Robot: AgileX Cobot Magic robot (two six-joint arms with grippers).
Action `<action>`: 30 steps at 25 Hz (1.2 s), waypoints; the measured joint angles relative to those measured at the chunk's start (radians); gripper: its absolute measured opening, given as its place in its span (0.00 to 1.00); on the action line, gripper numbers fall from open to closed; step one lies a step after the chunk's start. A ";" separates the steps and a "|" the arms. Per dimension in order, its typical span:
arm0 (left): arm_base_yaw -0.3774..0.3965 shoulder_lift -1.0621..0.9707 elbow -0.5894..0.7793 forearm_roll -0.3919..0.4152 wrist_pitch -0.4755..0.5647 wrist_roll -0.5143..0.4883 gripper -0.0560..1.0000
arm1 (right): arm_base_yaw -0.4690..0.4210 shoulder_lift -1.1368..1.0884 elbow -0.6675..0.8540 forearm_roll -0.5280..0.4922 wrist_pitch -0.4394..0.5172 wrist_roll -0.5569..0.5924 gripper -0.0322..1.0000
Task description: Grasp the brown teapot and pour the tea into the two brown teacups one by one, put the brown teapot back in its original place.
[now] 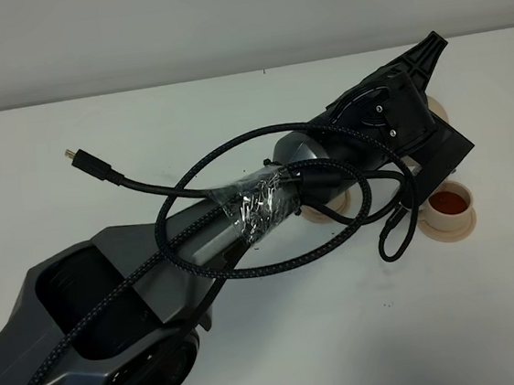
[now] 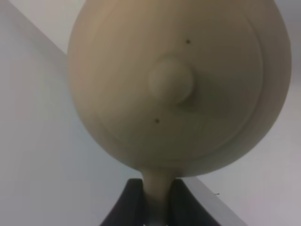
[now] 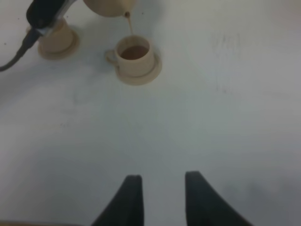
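My left gripper (image 2: 157, 200) is shut on the loop handle of the brown teapot (image 2: 178, 84), seen from above with its lid and knob. In the right wrist view the teapot (image 3: 110, 5) hangs tilted over one teacup (image 3: 135, 54), and a thin stream of tea runs from its spout into it. That cup (image 1: 451, 203) stands on its saucer and holds reddish tea. The second teacup (image 3: 56, 40) stands on its saucer beside it, partly hidden by the arm (image 1: 328, 207). My right gripper (image 3: 162, 200) is open and empty, low over bare table. The teapot's own saucer is hidden.
The left arm (image 1: 241, 217) reaches diagonally across the white table, with a looped black cable (image 1: 274, 264) and a loose plug (image 1: 74, 156). Its wrist (image 1: 396, 118) covers the teapot in the exterior view. The table's far edge meets a grey wall.
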 joint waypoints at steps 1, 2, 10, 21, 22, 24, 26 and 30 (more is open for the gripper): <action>0.000 0.000 0.000 0.000 -0.001 0.000 0.17 | 0.000 0.000 0.000 0.000 0.000 0.000 0.26; 0.000 0.000 0.000 0.000 -0.002 0.000 0.17 | 0.000 0.000 0.000 0.000 0.000 0.000 0.26; 0.000 0.000 0.000 0.000 -0.020 0.000 0.17 | 0.000 0.000 0.000 0.000 0.000 0.000 0.26; 0.000 0.000 0.000 0.000 -0.020 0.000 0.17 | 0.000 0.000 0.000 0.000 0.000 0.000 0.26; 0.000 0.000 0.000 0.000 -0.020 0.000 0.17 | 0.000 0.000 0.000 0.000 0.000 0.000 0.26; 0.000 0.000 0.000 0.000 -0.020 0.000 0.17 | 0.000 0.000 0.000 0.000 0.000 0.000 0.26; 0.000 0.000 0.000 -0.001 -0.020 0.000 0.17 | 0.000 0.000 0.000 0.000 0.000 0.000 0.26; 0.000 0.000 0.000 -0.021 -0.020 -0.002 0.17 | 0.000 0.000 0.000 0.000 0.000 0.000 0.26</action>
